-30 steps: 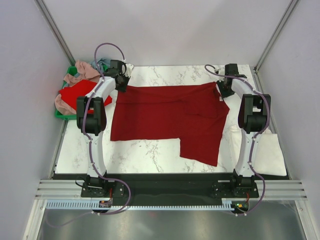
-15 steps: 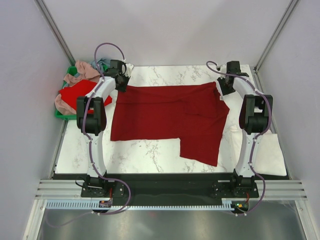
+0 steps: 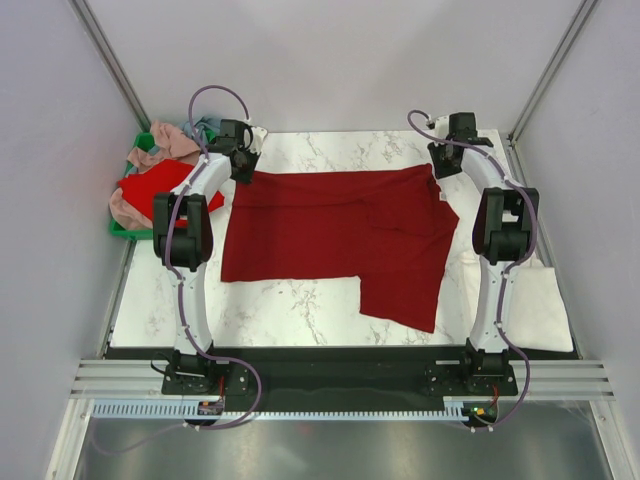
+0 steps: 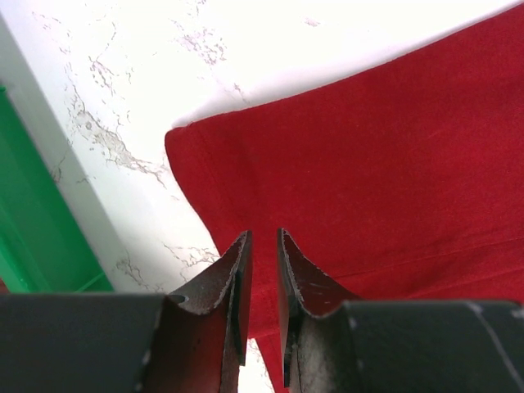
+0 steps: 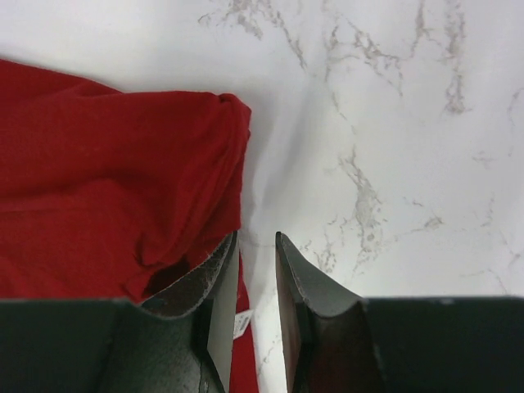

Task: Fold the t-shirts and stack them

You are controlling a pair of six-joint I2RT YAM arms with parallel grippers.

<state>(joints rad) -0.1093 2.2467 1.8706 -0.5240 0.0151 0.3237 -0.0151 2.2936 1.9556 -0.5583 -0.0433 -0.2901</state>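
Observation:
A dark crimson t-shirt (image 3: 330, 230) lies spread flat on the marble table, with one part reaching toward the near edge at the right. My left gripper (image 3: 243, 165) hovers over its far left corner. In the left wrist view the jaws (image 4: 262, 237) stand a narrow gap apart with the red cloth (image 4: 368, 164) below them and nothing held. My right gripper (image 3: 441, 163) is at the far right corner. In the right wrist view it (image 5: 256, 237) is narrowly open and empty, with the bunched shirt corner (image 5: 106, 188) to its left.
A green crate (image 3: 120, 228) off the table's far left holds bright red (image 3: 150, 185), pink (image 3: 170, 142) and light blue (image 3: 205, 128) shirts. A cream-white cloth (image 3: 538, 300) lies at the table's right edge. Grey walls close in on both sides.
My right gripper has drawn back a little toward the far edge, off the shirt's corner. The shirt and the left arm have not moved.

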